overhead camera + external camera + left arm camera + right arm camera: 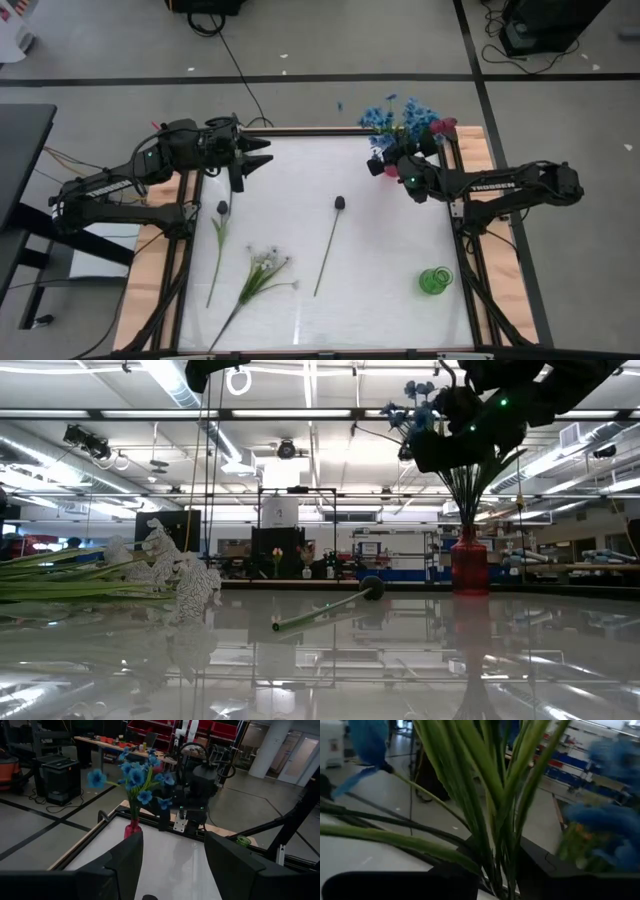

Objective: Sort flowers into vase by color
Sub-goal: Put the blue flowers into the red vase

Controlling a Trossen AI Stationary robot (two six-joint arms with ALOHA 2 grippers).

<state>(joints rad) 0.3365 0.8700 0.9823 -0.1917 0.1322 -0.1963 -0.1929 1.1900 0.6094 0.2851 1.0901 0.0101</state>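
The right pincer [383, 163] reaches in from the desk's [380, 250] right side to the blue flowers [395, 117] standing in the red vase [469, 568] at the far right corner; green stems run between its fingers, but I cannot tell if it pinches them. The left pincer [262, 152] waits over the far left edge, fingers spread wide. A white flower [262, 268] and two dark-bud flowers [329, 243] lie flat on the desk, near a green vase [435, 281].

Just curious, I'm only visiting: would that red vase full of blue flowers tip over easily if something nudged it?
Probably, yes. The red vase looks narrow, and the blue flowers stand tall and spread wide above it, so it seems top-heavy. The table looks glossy, so it might slide first.
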